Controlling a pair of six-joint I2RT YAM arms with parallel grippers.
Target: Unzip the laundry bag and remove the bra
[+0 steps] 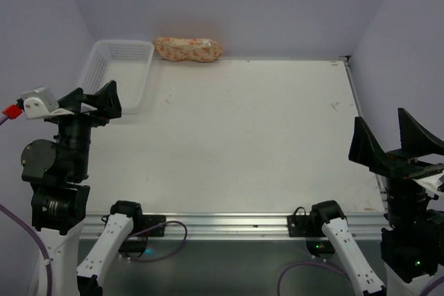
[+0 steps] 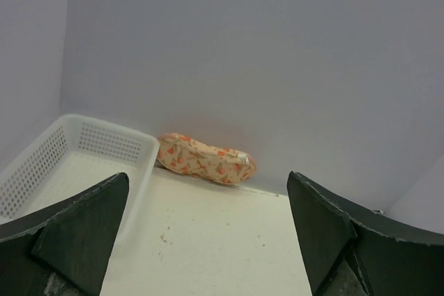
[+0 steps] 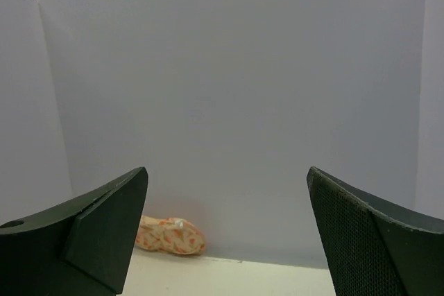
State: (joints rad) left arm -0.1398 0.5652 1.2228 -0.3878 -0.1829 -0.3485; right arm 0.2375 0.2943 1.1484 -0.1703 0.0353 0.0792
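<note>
At the left, the left gripper (image 1: 90,100) hangs above the near-left part of the white table (image 1: 243,136), its jaws spread wide and empty; just beyond it sits a white plastic lattice basket (image 1: 125,44), with nothing showing inside. Just right of the basket, touching the back wall at the table's far edge, lies the oval, cream-peach printed fabric laundry bag (image 1: 189,49), on its long side, plump and apparently closed. The bra is not visible and is presumably inside; the zip cannot be made out from here. The bag will probably be light, soft and yielding, and may slide on the smooth table if pulled one-handed; one gripper should pinch an end or the edge trim while the other works the pull. At the far right, the right gripper (image 1: 392,140) is likewise spread wide, holding nothing, well apart from the bag.
</note>
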